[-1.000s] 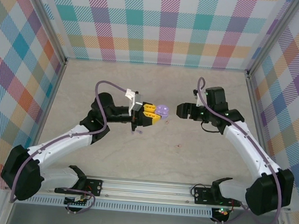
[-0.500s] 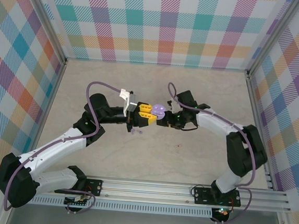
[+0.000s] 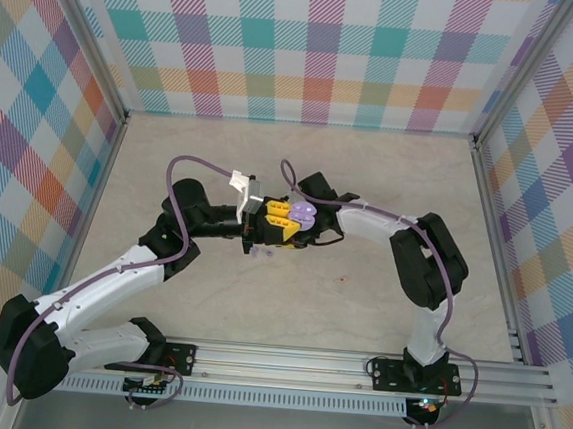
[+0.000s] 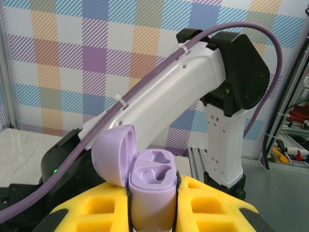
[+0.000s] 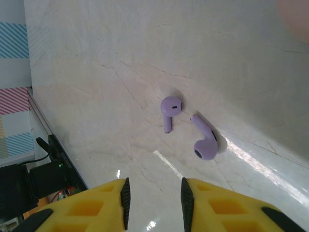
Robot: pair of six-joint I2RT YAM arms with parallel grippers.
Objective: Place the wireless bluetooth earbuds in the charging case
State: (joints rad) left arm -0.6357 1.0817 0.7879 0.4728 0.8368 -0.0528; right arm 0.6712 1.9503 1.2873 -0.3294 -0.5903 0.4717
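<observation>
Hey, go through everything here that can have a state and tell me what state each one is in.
charging case: lid flipped open, both slots empty, held upright.
one earbud: out of the case, lying loose on the table.
other earbud: also loose on the table, close beside the first, not touching it.
left gripper: shut on the charging case.
right gripper: partly open, nothing between its fingers.

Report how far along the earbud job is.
Done: the case sits lid-open in the shut left pincer, both sockets empty. In hand: the right pincer hovers, jaws apart, above the two earbuds lying on the table. Left: pick up each earbud and seat it in the case.
</observation>
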